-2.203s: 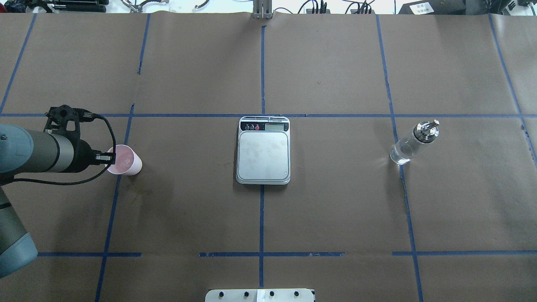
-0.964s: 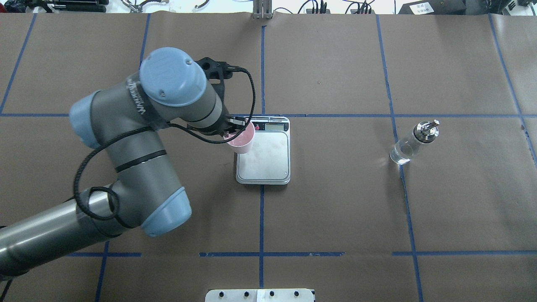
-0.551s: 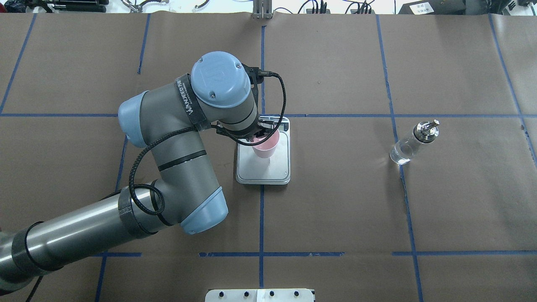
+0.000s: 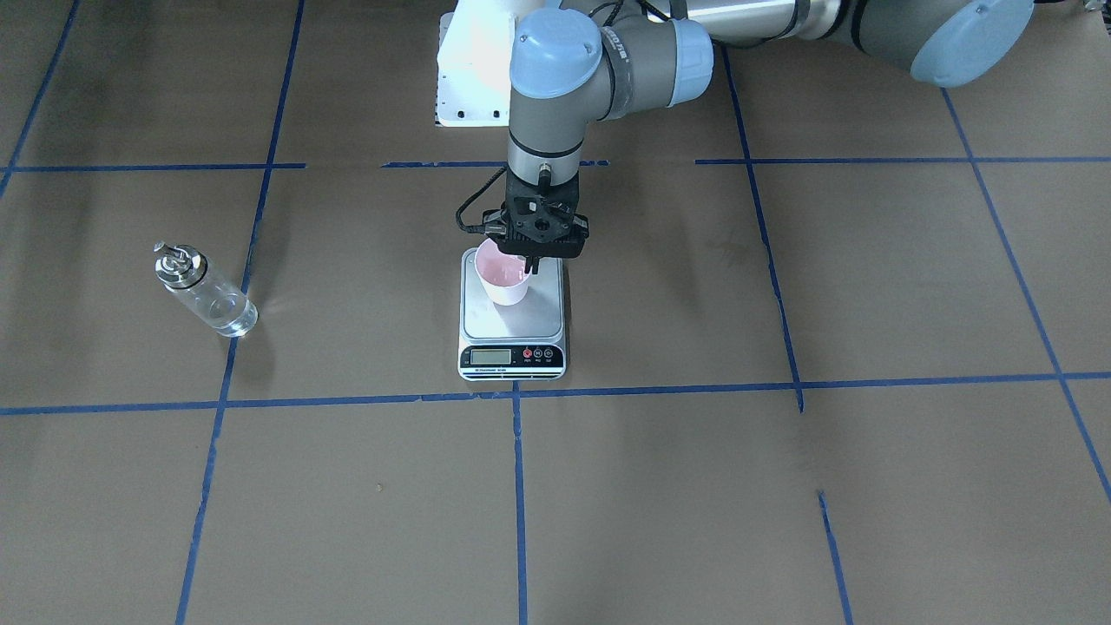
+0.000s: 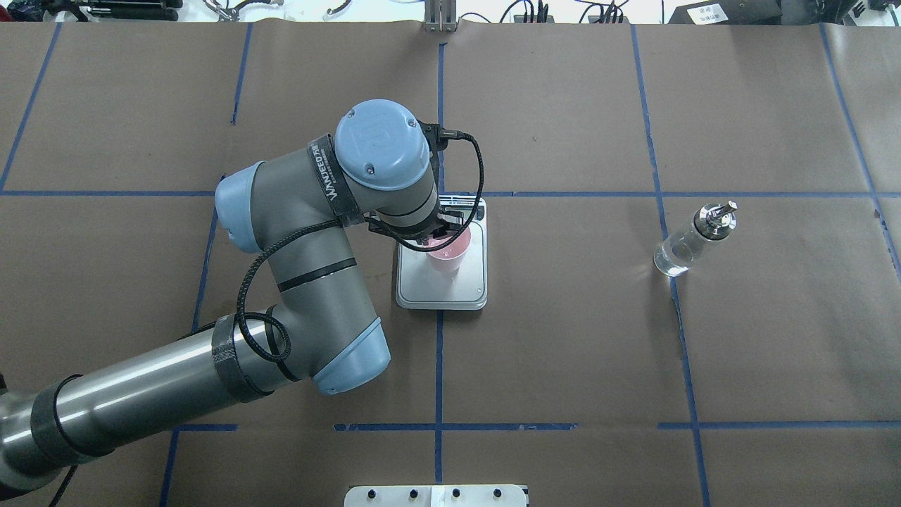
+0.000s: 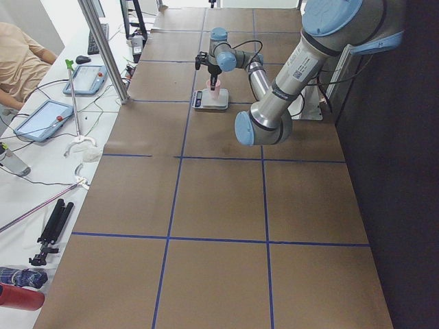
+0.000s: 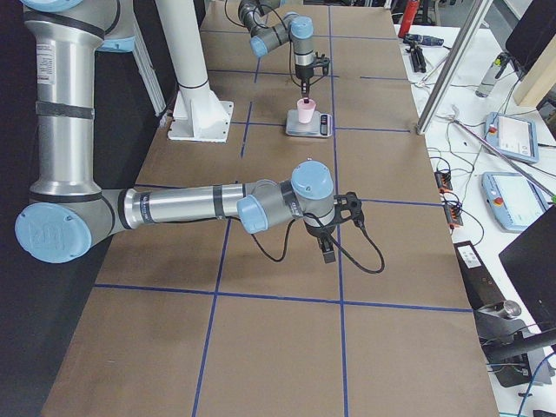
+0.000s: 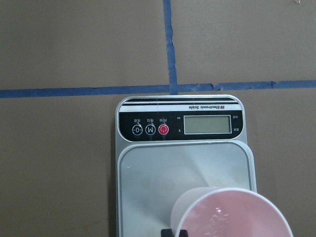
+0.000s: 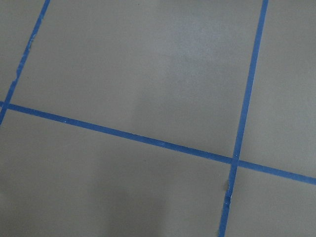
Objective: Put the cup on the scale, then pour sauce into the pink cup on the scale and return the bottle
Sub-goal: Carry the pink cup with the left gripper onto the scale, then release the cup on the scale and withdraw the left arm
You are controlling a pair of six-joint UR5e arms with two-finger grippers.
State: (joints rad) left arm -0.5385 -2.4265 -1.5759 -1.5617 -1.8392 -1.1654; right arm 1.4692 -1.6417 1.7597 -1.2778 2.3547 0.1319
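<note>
1 cup (image 4: 502,282), rim pinched by the left gripper (image 4: 527,265), upright over the scale (image 4: 540,323).

Desk covered in brown paper (image 5: 563,352), gridded with blue tape lines (image 5: 438,366). Light was even, shadows soft. White bench (image 6: 27,185) ran along desk's far edge, strewn with cables (image 6: 48,181). Two teach pendants (image 6: 42,120) lay on it, and black tripod (image 6: 51,229) off desk's far-left corner. Aluminium post (image 6: 103,48) stood at far edge. Person in beige shirt (image 6: 20,65) sat beyond bench. Dark backdrop (image 6: 411,171) lined desk's near edge.
</note>
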